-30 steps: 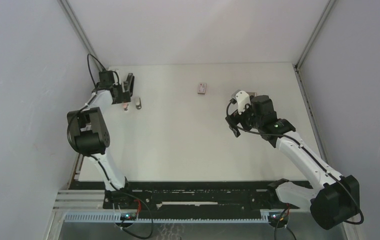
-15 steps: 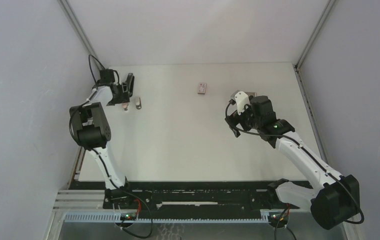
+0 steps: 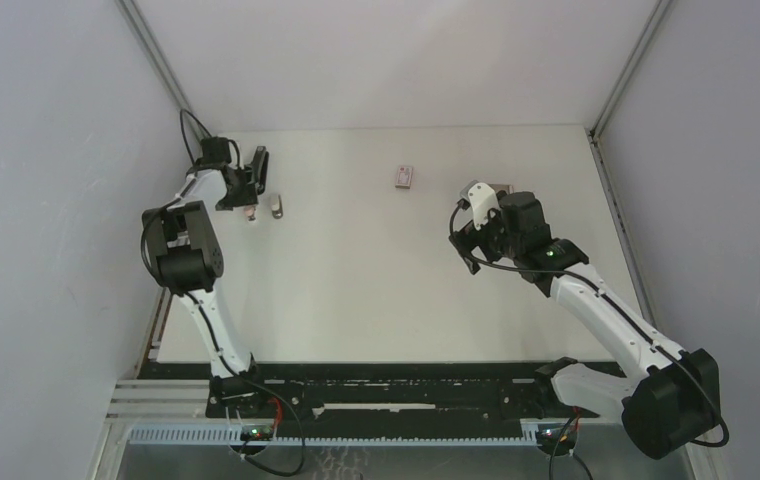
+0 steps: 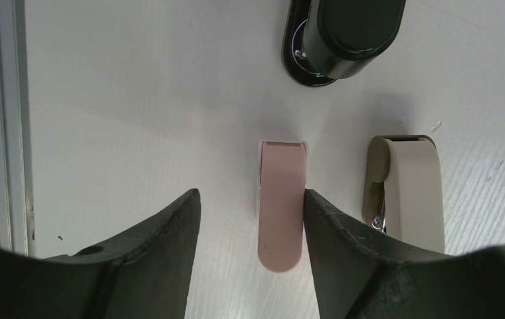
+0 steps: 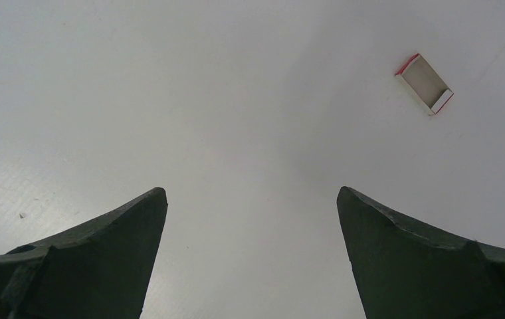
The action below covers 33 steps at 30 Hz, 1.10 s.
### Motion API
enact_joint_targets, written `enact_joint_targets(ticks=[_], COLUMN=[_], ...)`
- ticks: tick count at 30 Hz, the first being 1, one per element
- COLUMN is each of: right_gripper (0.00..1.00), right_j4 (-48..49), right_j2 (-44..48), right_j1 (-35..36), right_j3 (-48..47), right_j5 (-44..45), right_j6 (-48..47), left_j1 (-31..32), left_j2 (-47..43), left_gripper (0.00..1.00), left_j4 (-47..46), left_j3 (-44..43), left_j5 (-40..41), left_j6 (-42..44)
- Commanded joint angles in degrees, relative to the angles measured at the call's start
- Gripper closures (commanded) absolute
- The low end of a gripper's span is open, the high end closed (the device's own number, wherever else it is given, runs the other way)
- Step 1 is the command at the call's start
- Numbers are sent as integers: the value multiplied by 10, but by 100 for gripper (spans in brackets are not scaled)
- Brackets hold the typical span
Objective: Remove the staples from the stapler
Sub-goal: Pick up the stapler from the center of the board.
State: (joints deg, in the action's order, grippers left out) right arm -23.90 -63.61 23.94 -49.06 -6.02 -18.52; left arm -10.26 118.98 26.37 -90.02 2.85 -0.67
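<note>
A white table (image 3: pixel 356 280) stands between grey walls. By its far left corner lie a black stapler (image 4: pixel 346 30), a pink stapler (image 4: pixel 282 206) and a beige stapler (image 4: pixel 412 193). The left end effector (image 4: pixel 251 199), fingers apart, straddles the pink one. The right end effector (image 5: pixel 251 194), also spread, hangs near a small box (image 5: pixel 424 83). The staples cannot be made out

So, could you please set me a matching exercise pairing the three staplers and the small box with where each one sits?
Things:
1. pink stapler
2. black stapler
3. cream stapler
4. small box

Places:
A. far ahead of the open right gripper
B. just outside the left gripper's fingers, beside the pink one
C. between the open left gripper's fingers
D. ahead of the left gripper, beyond the other two staplers

Pairs: 1-C, 2-D, 3-B, 4-A.
</note>
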Motion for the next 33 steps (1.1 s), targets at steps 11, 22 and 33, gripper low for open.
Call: enact_joint_targets(ticks=[11, 22, 33], right_gripper=[0, 0, 0], right_j4=[23, 24, 24], right_j2=[5, 6, 9], right_j1=[6, 7, 7], right_j3=[0, 1, 1], right_j5=[14, 17, 19], right_j6=[-9, -9, -9], left_j1=[7, 22, 31], left_j2=[-4, -17, -19], left_gripper=[48, 51, 65], left_j4=[-3, 7, 18], left_j3=[-28, -20, -22], left_j5=[11, 29, 50], left_j6=[1, -18, -24])
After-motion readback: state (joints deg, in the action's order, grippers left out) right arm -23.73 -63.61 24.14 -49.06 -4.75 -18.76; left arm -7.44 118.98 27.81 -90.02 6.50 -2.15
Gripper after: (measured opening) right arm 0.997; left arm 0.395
